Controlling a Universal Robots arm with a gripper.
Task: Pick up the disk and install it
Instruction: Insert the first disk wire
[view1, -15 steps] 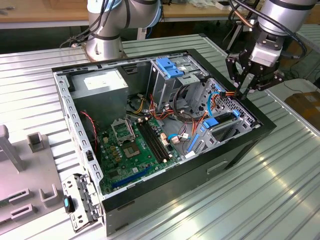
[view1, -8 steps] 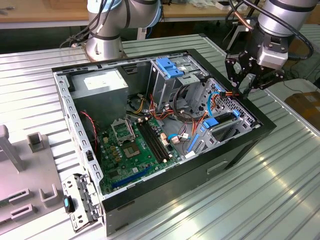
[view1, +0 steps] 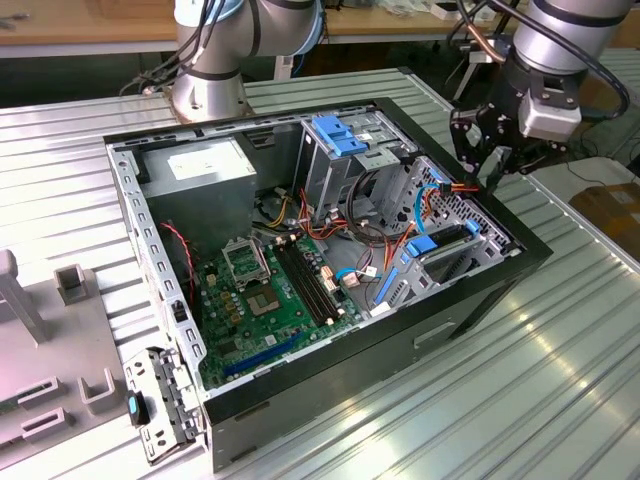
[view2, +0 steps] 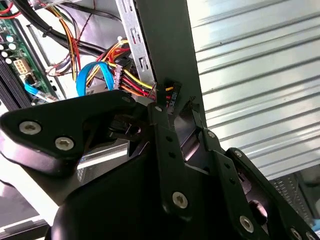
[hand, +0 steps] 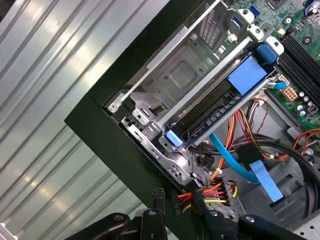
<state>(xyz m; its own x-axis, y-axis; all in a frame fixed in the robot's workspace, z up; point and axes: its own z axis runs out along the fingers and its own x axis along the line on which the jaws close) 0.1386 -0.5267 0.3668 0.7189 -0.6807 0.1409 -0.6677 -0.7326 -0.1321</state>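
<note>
Upper right in the exterior view, the gripper (view1: 493, 172) hangs over the black case (view1: 450, 320); it is partly open. The first wrist view shows the flat, blue-railed disk (hand: 212, 116) in its metal cage (hand: 185, 75).

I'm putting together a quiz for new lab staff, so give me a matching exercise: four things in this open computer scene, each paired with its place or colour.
Things:
1. disk
2. motherboard
3. claw
4. grey box with a white label

Descriptions:
A. green, flat on the floor of the case
B. at the case's edge on the exterior view's right
C. in a metal bay, blue tabs at its ends
D. in the case's far corner, toward the exterior view's left

Pairs: 1-C; 2-A; 3-B; 4-D
</note>
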